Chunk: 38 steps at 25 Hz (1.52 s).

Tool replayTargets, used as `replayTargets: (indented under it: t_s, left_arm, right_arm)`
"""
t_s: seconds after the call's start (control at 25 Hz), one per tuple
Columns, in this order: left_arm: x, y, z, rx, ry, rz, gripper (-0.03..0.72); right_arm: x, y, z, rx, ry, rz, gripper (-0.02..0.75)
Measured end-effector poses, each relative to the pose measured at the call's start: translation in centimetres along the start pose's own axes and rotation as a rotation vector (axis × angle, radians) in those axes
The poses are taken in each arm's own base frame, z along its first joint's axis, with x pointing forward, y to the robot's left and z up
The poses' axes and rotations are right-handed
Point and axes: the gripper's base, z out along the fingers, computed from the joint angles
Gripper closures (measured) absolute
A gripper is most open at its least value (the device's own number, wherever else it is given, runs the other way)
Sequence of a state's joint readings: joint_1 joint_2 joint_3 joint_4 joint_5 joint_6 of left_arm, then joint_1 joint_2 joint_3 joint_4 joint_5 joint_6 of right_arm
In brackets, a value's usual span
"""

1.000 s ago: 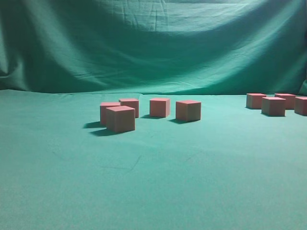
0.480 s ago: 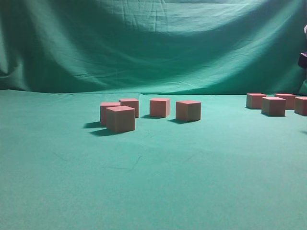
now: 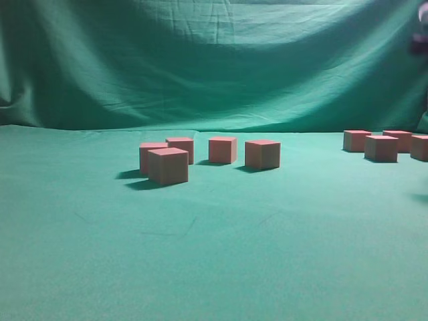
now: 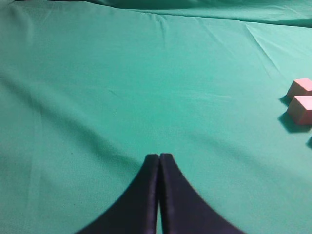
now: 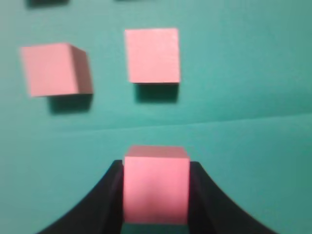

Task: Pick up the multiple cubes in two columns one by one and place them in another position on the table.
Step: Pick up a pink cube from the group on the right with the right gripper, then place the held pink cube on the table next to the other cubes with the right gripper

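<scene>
A pinkish-red cube (image 5: pixel 156 183) sits between the black fingers of my right gripper (image 5: pixel 156 170). Both fingers press against its sides, so the gripper is shut on it. Two more cubes (image 5: pixel 53 68) (image 5: pixel 152 55) lie on the green table (image 5: pixel 243 97) beyond it. Only a dark bit of the right arm (image 3: pixel 421 37) shows at the exterior view's top right edge. Over bare cloth, my left gripper (image 4: pixel 159 157) is shut with nothing in it. Two cubes (image 4: pixel 301 109) (image 4: pixel 302 87) lie far to its right.
Several cubes (image 3: pixel 168 166) stand in a loose group at the middle left of the table (image 3: pixel 214 254). Several others (image 3: pixel 381 148) stand at the far right. A draped green backdrop (image 3: pixel 214 67) closes off the back.
A dark part of the right arm came into the exterior view at the right edge and has moved up to the top corner. The cubes seen there have not moved.
</scene>
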State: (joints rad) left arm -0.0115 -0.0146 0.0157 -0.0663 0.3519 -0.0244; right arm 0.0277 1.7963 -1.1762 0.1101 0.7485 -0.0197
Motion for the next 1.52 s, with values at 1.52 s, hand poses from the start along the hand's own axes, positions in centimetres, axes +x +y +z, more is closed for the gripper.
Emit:
replayTargets:
  t_s: [1.52]
  left_arm:
    - [0.0,0.0,0.0,0.000,0.000,0.000,0.688]
  right_arm:
    - [7.4,26.0,0.8,-0.295,0.115,-1.109,0.475]
